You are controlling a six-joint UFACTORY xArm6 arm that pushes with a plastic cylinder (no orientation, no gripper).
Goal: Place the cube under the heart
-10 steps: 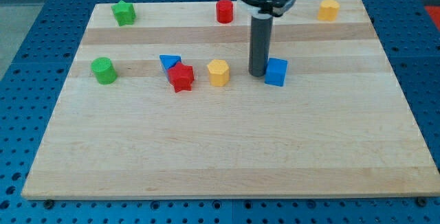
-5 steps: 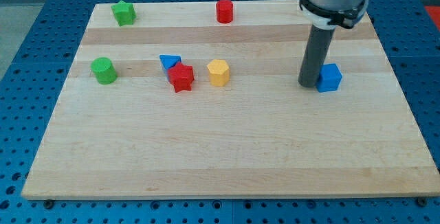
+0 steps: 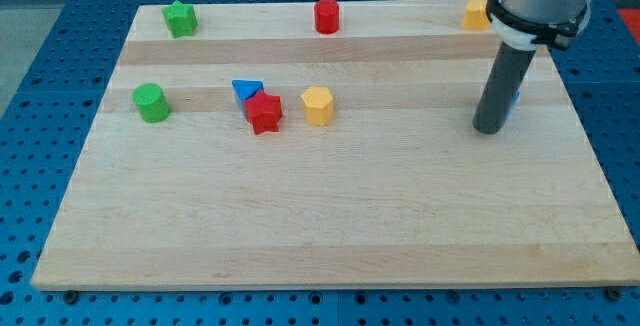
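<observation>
Your tip (image 3: 488, 129) has no hand to open or close. It hides the blue cube (image 3: 514, 97) at the surface's (image 3: 330, 206) right, below the yellow heart (image 3: 476, 13). Light, rigid, slippery: push its flat face squarely.

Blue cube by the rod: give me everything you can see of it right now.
Only a thin blue sliver of the blue cube shows, on the view's right of the dark rod, which hides the rest. It sits on the wooden board near its right edge, below the yellow block. My tip is beside it; contact cannot be confirmed.
</observation>
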